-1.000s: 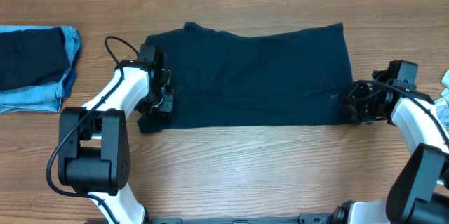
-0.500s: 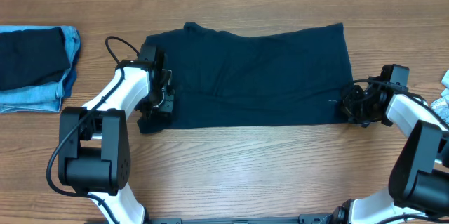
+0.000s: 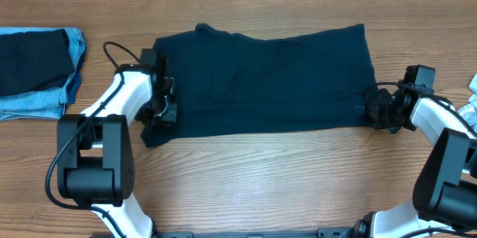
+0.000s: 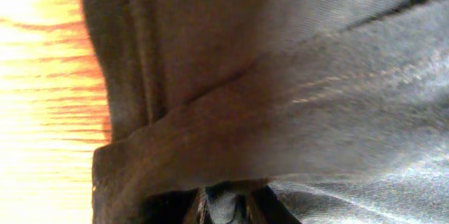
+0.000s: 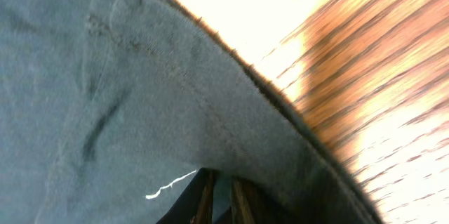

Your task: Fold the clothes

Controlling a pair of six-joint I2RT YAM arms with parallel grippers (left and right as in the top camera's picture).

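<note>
A dark navy shirt (image 3: pixel 268 81) lies spread flat across the middle of the wooden table (image 3: pixel 261 186). My left gripper (image 3: pixel 159 111) is part open around the shirt's lower left corner. In the left wrist view a fold of cloth (image 4: pixel 316 97) is pinched in the left gripper (image 4: pixel 224 206). My right gripper (image 3: pixel 371 111) is shut on the shirt's lower right edge. In the right wrist view the hem (image 5: pixel 105 97) runs into the right gripper (image 5: pixel 223 199), with a loose white thread beside it.
A folded pile of dark navy cloth on light blue denim (image 3: pixel 37 70) sits at the far left edge. Something white (image 3: pixel 472 83) pokes in at the right edge. Bare wood lies in front of the shirt.
The left gripper has shifted a little left, dragging its corner along. The right gripper has narrowed onto the hem and moved down. The shirt's front edge now slants slightly.
</note>
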